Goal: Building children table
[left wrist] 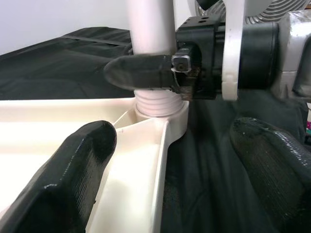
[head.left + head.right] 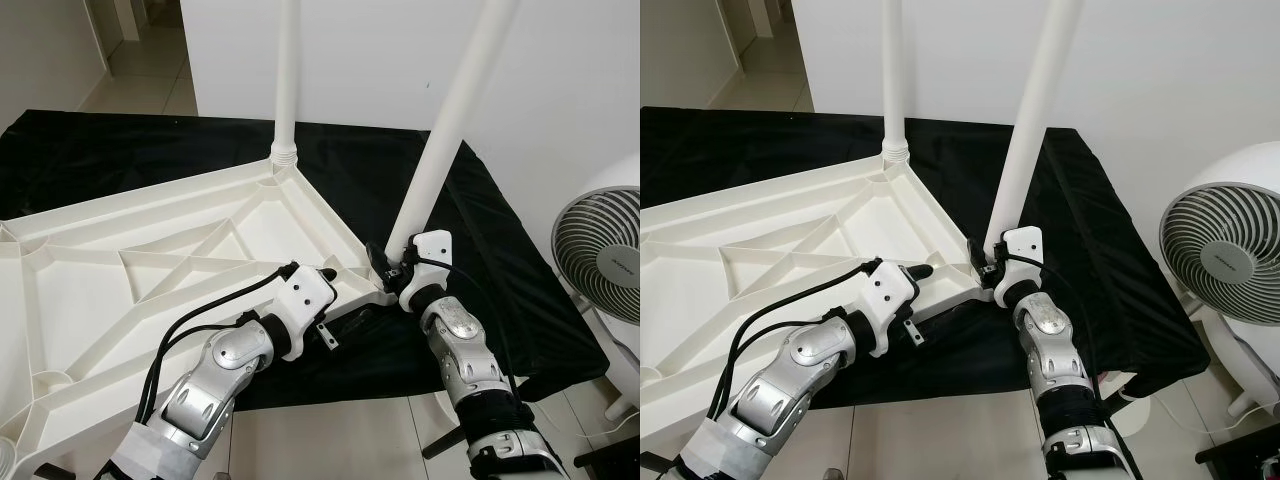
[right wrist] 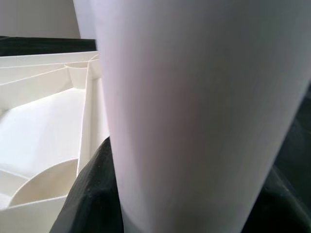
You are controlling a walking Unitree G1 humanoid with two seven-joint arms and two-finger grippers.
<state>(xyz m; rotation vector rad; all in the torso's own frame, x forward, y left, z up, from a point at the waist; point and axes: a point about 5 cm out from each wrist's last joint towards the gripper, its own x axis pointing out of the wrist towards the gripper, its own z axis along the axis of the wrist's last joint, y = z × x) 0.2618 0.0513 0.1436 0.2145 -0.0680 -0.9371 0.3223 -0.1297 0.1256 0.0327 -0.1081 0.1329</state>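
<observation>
1. Tabletop (image 2: 150, 240) lies upside-down on black cloth (image 2: 420, 190); far leg (image 2: 286, 80) stands upright
2. R gripper (image 2: 388, 262) clamps near leg (image 2: 440, 140) low, at corner socket; leg leans right off vertical
3. L gripper (image 2: 325, 272) fingers spread, straddling tabletop edge beside socket

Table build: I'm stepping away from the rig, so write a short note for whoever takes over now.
Right gripper: shut on the near leg, low by its threaded base.
Left gripper: open, straddling the tabletop rim beside that corner socket.
The tabletop lies upside down on the black cloth.
Done: far leg stands upright in its corner.
Left: the near leg tilts and its thread shows, so it looks not fully seated; the other corners are not fully in view.
</observation>
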